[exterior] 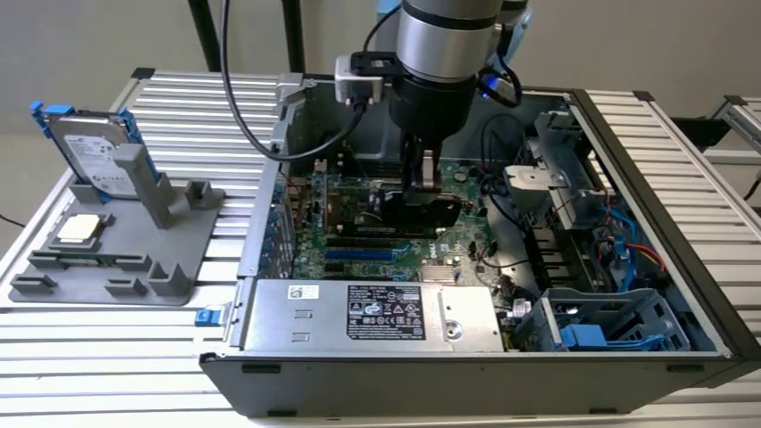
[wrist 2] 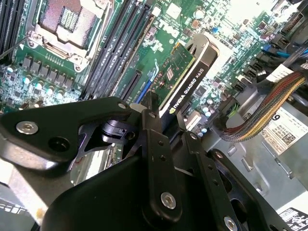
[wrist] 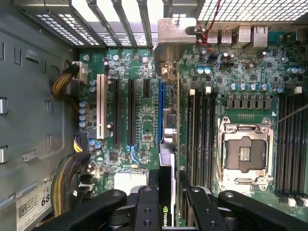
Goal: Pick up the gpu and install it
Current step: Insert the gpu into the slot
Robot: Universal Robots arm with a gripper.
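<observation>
Wrist views close above motherboard [wrist: 144, 125]

The exterior view is bright and even, with soft light from above. The computer case [exterior: 476, 267] is darker inside, and the arm throws a dim shadow at 6 o'clock onto the motherboard [exterior: 356, 241]. In the second wrist view a white glare washes out the corner at 1 o'clock, and the black gripper [wrist 2: 163, 120] close to the camera looks sharp. In the first wrist view light shines through the vent grille [wrist: 250, 9] at 12 o'clock.

Lab: open computer case [exterior: 618, 178], slatted bench [exterior: 107, 357].
</observation>
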